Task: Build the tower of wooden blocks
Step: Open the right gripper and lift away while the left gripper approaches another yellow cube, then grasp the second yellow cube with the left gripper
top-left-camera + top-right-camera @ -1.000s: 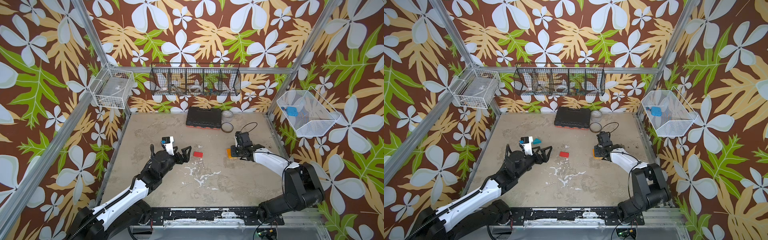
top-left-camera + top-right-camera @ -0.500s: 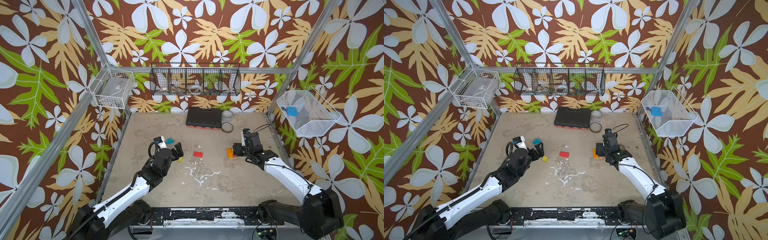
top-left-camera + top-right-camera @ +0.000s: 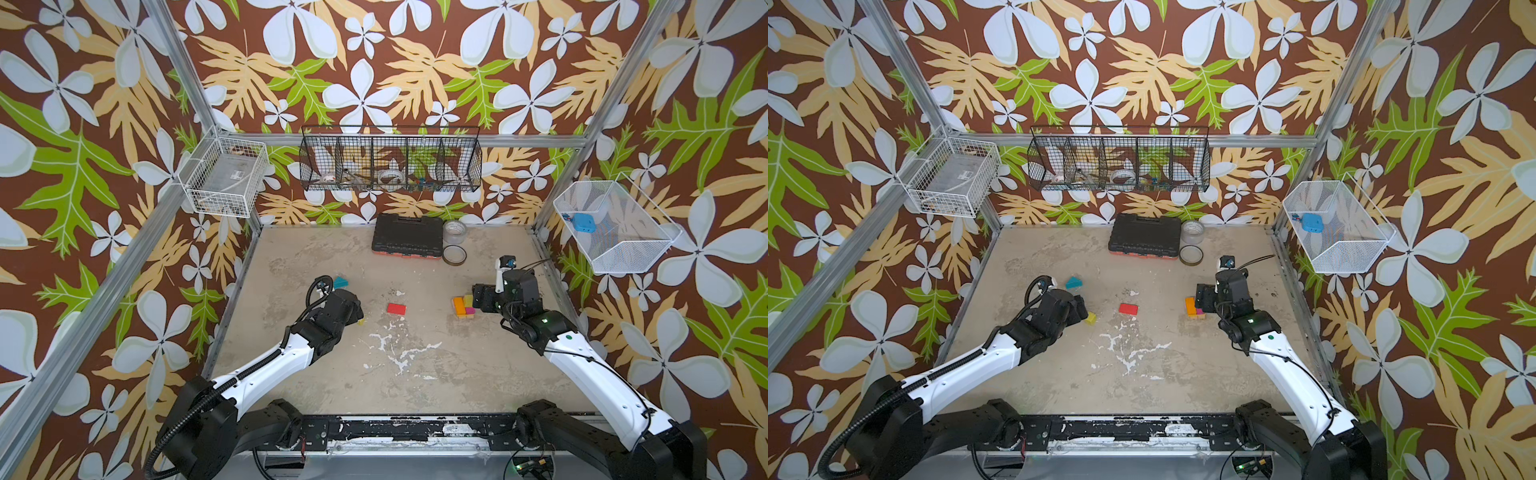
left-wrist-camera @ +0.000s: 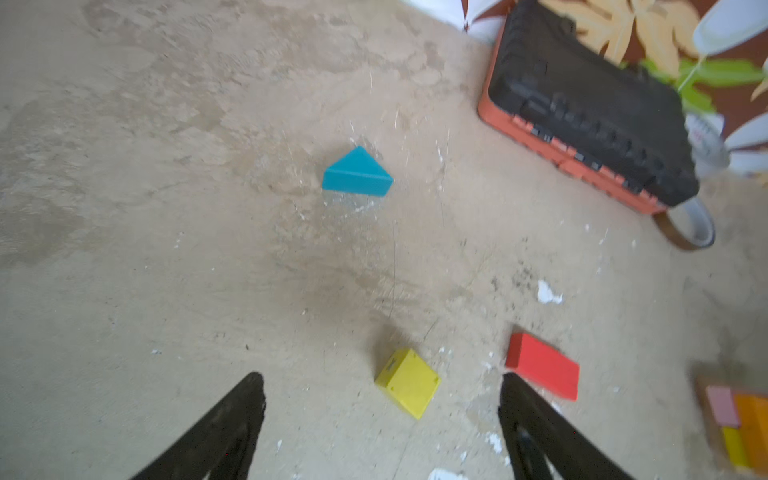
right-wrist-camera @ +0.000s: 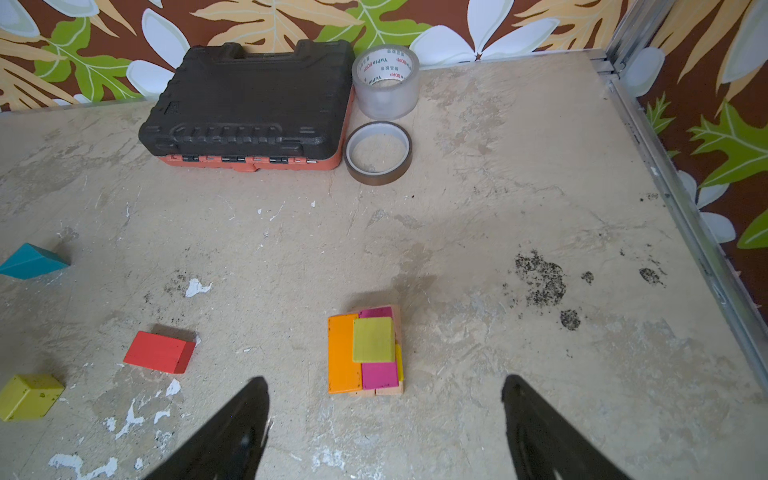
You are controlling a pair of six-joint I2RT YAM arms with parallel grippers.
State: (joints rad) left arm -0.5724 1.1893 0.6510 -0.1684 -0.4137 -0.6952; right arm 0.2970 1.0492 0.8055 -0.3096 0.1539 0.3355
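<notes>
Moved since earlier: the right gripper (image 5: pixel 383 384) is backing up and away from the tower (image 5: pixel 365 353), which it was down against a second ago. The left gripper (image 4: pixel 380 376) is dropping from mid-air toward the yellow cube (image 4: pixel 409 384).
Right gripper: its jaws are standing spread and empty, with the tower sitting in the lower middle of the right wrist view, just ahead of them.
Left gripper: its jaws are standing wide apart and holding nothing. The yellow cube is lying just ahead of and between them, apart from both.
Tower: it is standing right of centre in both top views. An olive cube (image 5: pixel 372 339) is resting on an orange brick (image 5: pixel 343 353) and a magenta brick (image 5: pixel 380 374), over plain wood.
Loose blocks: the red brick (image 4: pixel 542 365) is lying near centre frame in both top views, and the teal wedge (image 4: pixel 357 172) is left of centre, higher up.
Meaning: a placement is looking finished. The yellow cube is probably coming next, with the red brick and teal wedge still waiting.
</notes>
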